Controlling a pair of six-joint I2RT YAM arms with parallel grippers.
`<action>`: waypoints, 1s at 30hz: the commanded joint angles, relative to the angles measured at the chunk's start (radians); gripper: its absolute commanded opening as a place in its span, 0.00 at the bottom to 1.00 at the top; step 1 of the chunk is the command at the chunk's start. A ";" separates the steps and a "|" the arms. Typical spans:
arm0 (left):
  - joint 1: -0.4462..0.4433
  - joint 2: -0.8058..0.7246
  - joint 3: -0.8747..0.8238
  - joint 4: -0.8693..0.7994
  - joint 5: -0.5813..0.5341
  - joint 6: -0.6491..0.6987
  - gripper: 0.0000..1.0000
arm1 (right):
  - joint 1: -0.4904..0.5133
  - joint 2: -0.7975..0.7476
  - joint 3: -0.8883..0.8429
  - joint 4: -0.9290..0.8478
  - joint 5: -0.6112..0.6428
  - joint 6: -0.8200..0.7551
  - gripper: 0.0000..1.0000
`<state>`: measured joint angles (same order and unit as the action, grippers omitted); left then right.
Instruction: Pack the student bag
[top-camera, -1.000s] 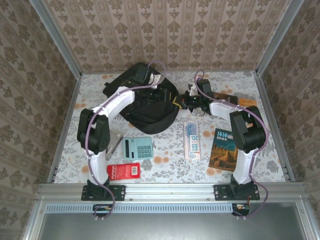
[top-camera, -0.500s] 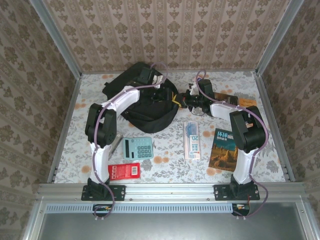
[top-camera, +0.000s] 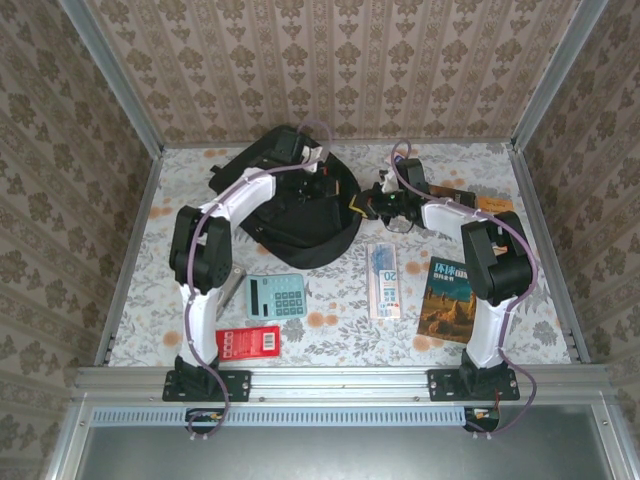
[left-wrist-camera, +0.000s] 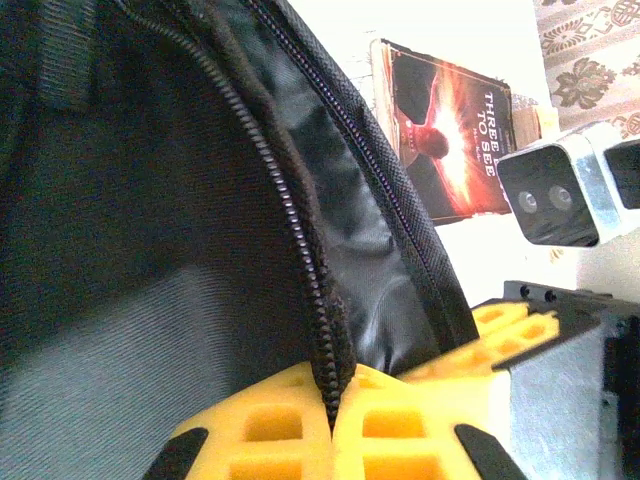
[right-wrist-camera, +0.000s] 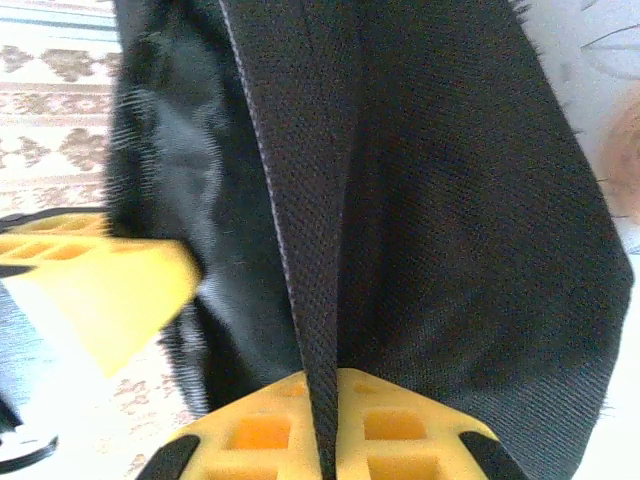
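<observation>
The student bag (top-camera: 300, 220), black and soft, lies at the back middle of the table. My left gripper (top-camera: 325, 190) is over its right upper part, shut on the zipper edge (left-wrist-camera: 300, 250) of the bag's opening; the zip runs down between the yellow fingers (left-wrist-camera: 270, 425). My right gripper (top-camera: 362, 205) is at the bag's right rim, shut on a fold of black woven fabric (right-wrist-camera: 310, 200) that runs between its yellow fingers (right-wrist-camera: 400, 425). The two grippers are close together: a yellow finger (right-wrist-camera: 100, 290) of the left one shows in the right wrist view.
A light-blue calculator (top-camera: 275, 296), a red packet (top-camera: 247, 342), a long clear pen pack (top-camera: 384, 280) and a dark book (top-camera: 448, 300) lie in front of the bag. Another book (left-wrist-camera: 440, 130) lies beyond the right gripper, near the right wall.
The left gripper has closed onto the bag's zipper edge after shifting slightly right over the bag. The right gripper keeps its hold on the rim.
</observation>
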<state>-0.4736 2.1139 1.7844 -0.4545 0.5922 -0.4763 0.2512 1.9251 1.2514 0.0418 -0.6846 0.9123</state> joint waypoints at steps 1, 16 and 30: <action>0.048 -0.054 0.097 -0.066 0.016 0.056 0.00 | -0.007 -0.048 0.106 -0.282 0.153 -0.171 0.39; 0.065 -0.008 0.274 -0.149 0.144 0.008 0.00 | 0.040 -0.175 0.154 -0.357 0.258 -0.264 0.11; 0.073 -0.008 0.320 -0.233 0.121 0.030 0.47 | 0.108 0.127 0.150 0.271 -0.102 0.275 0.00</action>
<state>-0.4076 2.1147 2.0651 -0.6460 0.7109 -0.4751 0.3439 2.0144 1.4303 -0.0093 -0.6659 0.9398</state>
